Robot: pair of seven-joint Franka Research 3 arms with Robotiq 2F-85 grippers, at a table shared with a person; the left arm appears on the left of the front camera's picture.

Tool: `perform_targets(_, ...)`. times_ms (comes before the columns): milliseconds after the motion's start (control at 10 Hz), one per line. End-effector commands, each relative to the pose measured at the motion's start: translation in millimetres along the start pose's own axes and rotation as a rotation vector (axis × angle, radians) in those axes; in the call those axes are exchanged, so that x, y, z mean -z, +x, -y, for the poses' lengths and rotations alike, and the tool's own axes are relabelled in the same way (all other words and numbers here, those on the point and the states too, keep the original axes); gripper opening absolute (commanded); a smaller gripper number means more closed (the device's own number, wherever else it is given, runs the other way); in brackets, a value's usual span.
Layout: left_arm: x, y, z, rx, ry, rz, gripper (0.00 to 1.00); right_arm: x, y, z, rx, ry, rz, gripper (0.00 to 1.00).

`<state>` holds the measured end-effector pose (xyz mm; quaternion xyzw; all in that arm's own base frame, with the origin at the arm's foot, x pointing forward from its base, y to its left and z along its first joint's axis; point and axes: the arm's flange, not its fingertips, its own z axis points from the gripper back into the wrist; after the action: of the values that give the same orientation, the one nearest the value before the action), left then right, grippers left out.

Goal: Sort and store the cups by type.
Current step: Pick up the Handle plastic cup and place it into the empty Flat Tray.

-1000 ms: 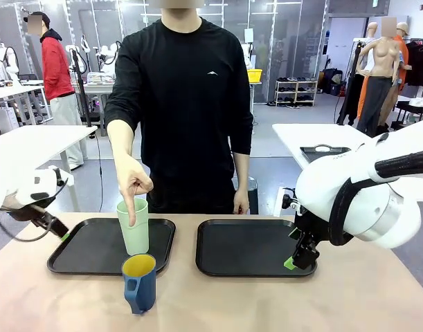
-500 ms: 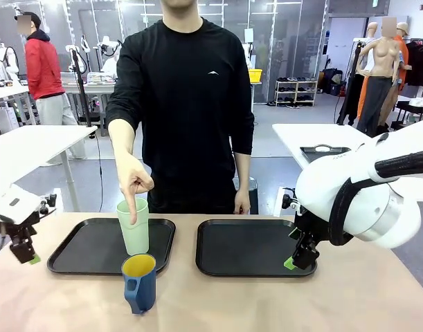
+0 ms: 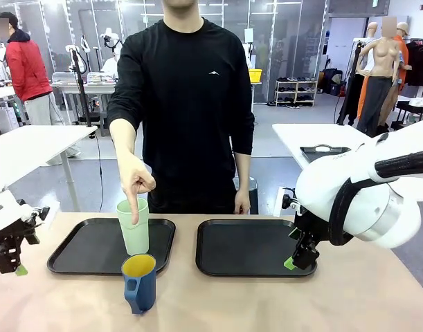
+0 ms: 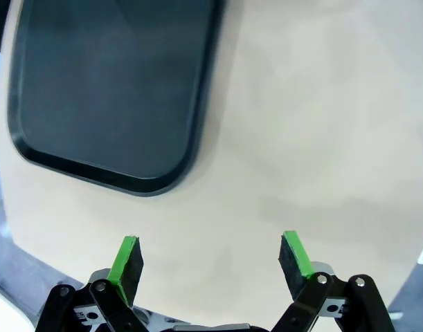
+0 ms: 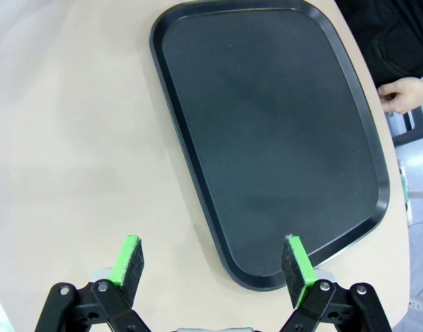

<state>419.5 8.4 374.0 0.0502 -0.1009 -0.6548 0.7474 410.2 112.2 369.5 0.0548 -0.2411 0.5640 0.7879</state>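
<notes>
Standing upright on the right half of the left black rectangular tray, the tall pale mint-green plastic tumbler has the person's hand over it, index finger pointing down at its rim. The shorter dark blue plastic mug with a yellow inside stands on the beige desk just in front of that tray, close to the tumbler, its handle facing the robot's side. A second black rectangular tray lies beside the first, to its right. The left pincer hangs at the desk's left edge, well apart from both cups; the left wrist view shows it released, green pads spread wide over bare desk with a tray corner ahead. The right pincer sits at the second tray's near right corner, likewise released, its pads straddling the tray's rim in the right wrist view.
</notes>
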Motion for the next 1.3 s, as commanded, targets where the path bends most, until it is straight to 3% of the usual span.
perform_targets(0, -2, 2, -4, -0.014, 0.035, 0.006, 1.0, 3, -1, 0, -0.005, -0.01, 0.021, 1.0)
perform_targets(400, -2, 2, -4, -0.014, 0.035, 0.006, 1.0, 3, -1, 0, -0.005, -0.01, 0.021, 1.0)
perform_targets(500, -3, 1, -2, 0.0, 0.014, -0.006, 1.0, 3, -1, 0, -0.005, -0.01, 0.021, 1.0)
perform_targets(600, 9, 3, 5, 0.082, -0.083, -0.075, 1.0, 3, -1, 0, -0.005, -0.01, 0.021, 1.0)
perform_targets(800, 24, -1, 22, 0.127, -0.143, -0.018, 1.0, 3, -1, 0, -0.005, -0.01, 0.021, 1.0)
perform_targets(1200, 48, 5, 51, 0.099, -0.123, 0.293, 1.0, 3, -1, 0, -0.005, -0.01, 0.021, 1.0)
